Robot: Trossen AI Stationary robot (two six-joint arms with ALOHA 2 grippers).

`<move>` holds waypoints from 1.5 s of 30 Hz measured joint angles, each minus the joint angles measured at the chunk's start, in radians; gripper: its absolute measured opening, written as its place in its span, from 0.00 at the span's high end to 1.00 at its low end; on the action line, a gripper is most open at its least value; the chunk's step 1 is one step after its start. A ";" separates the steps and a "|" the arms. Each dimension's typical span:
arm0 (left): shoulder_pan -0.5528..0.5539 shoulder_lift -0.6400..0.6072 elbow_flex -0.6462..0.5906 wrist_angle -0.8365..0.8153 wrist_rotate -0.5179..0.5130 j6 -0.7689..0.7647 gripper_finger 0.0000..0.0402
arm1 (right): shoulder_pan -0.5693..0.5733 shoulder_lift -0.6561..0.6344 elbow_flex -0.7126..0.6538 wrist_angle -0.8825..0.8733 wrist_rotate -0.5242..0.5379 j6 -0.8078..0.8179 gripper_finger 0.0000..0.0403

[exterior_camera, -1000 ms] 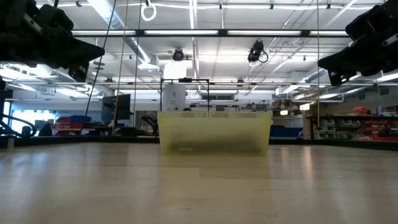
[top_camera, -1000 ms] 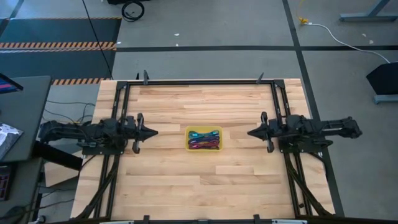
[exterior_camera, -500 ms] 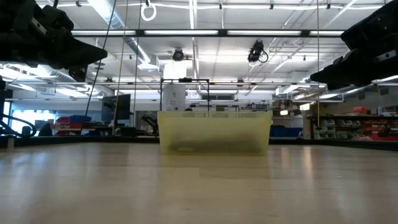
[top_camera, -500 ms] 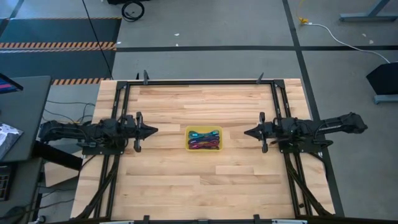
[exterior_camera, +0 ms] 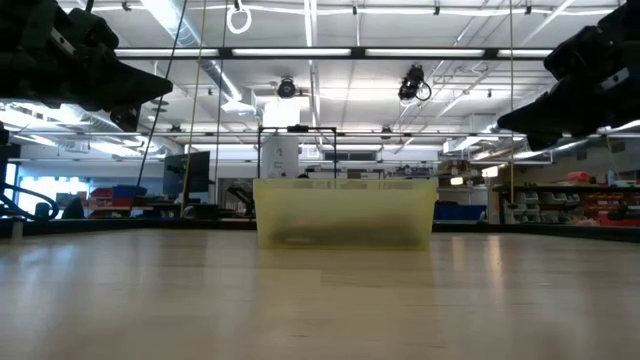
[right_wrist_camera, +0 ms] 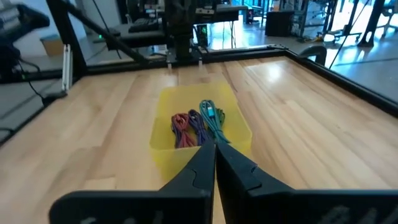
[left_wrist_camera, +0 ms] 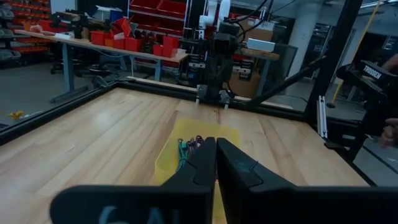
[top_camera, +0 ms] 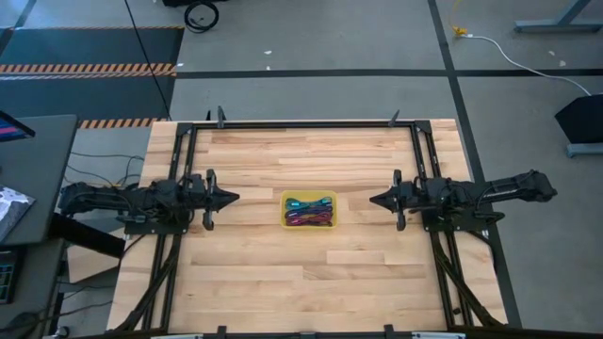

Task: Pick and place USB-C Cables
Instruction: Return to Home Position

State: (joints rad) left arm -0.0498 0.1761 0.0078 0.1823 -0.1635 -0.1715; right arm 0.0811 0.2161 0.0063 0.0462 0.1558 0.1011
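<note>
Yellow plastic walls of the container (top_camera: 285,211) hold the USB-C cables (top_camera: 310,209) in a tangle at the middle of the wooden table (top_camera: 283,282), well apart from both arms, which suits a job whose sorting looks finished. The left gripper (top_camera: 231,198) hangs above the table's left side and the right gripper (top_camera: 375,200) above its right, each pointing inward at the container with its claw closed on nothing, a pose that reads as parked rather than reaching. Green, teal, violet and reddish strands show in the right wrist view; a darker fifth bundle is probably among them, too tangled to separate.
</note>
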 joint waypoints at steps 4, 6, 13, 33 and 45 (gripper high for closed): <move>0.000 0.000 0.000 0.000 0.000 0.000 0.94 | 0.000 0.000 0.000 0.015 0.000 0.052 0.95; 0.000 0.000 0.000 0.000 0.000 0.000 0.94 | 0.000 0.000 0.000 0.014 0.000 0.060 0.95; 0.000 0.000 0.000 0.000 0.000 0.000 0.94 | 0.000 0.000 0.000 0.049 0.000 -0.014 0.95; 0.000 0.000 0.000 0.000 0.000 0.000 0.94 | 0.000 0.000 0.000 0.088 0.000 0.001 0.95; 0.000 0.000 -0.001 0.000 0.000 0.000 0.94 | 0.000 0.000 0.000 0.087 0.000 0.001 0.95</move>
State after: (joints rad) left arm -0.0502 0.1761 0.0071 0.1823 -0.1636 -0.1711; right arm 0.0811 0.2161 0.0063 0.1337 0.1562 0.1017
